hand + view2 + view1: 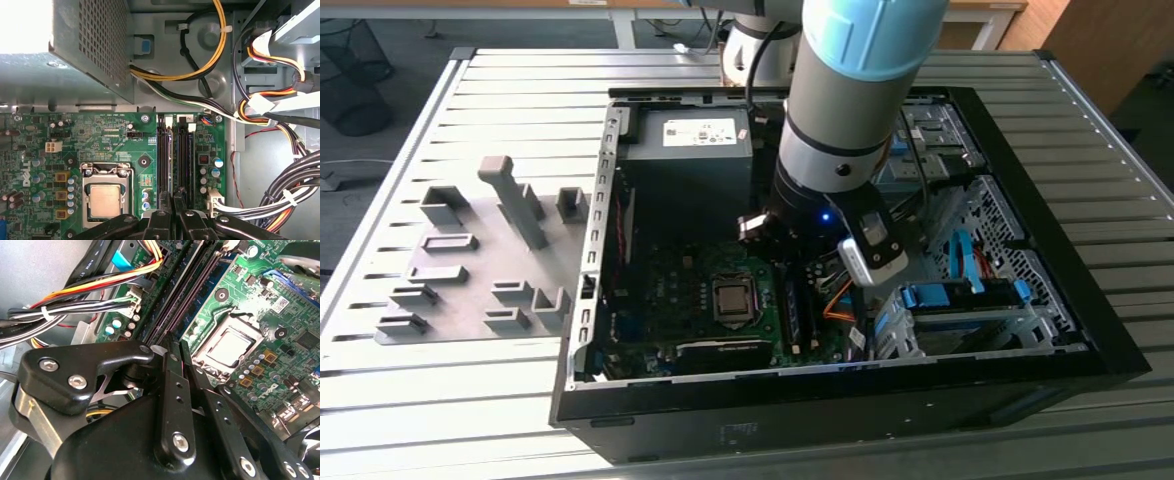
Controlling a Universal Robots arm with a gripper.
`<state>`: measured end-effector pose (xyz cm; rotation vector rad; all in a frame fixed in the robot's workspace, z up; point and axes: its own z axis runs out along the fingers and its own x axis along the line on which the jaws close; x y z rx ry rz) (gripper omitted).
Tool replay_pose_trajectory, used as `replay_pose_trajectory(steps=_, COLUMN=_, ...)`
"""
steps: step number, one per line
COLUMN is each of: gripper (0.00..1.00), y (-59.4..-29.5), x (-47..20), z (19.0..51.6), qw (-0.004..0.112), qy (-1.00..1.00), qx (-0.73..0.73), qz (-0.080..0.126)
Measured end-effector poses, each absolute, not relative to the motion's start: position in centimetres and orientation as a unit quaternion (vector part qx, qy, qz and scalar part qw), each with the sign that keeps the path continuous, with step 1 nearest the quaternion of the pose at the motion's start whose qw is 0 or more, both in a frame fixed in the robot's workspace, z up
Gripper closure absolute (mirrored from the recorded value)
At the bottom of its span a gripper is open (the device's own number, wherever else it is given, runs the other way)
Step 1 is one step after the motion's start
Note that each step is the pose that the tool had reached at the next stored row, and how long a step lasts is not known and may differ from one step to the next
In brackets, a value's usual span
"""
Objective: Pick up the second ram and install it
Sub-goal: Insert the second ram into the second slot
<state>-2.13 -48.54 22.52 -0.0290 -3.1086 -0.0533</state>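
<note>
**End effector clamped on memory stick at the motherboard slots**

Arm (854, 100) reaching down into the open computer case (1067, 330), which lies on its side on the slatted tabletop (520, 80). End effector (174, 196) lowered over the bank of memory slots, just beside the processor socket (105, 200) on the green motherboard (115, 140). Fingers (170, 380) drawn close together with a thin gap left between them, apparently pinching the second ram (174, 155) near its middle. Stick standing on edge, upright, in line with the slots and running past the fingertips toward the metal case wall. Seen in the second wrist view as a long narrow strip (187, 295) between dark slot rails, with the end effector (175, 347) near its middle. Cannot tell whether fully seated in its slot.

Bundled cables (280, 190) in yellow, orange, black and white beside the slots, on the side away from the socket. Perforated power supply (90, 45) above the board in the first wrist view. Gray holder blocks (480, 260) on the tabletop outside the case, at the exterior view's left, well apart from the arm.
</note>
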Motion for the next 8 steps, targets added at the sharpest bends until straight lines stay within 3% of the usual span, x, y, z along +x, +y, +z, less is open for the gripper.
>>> replay_pose_trajectory(steps=8, gripper=0.86, y=-48.64, x=-2.16, z=22.42, qw=0.018, qy=-1.000, qx=-0.009, qz=-0.017)
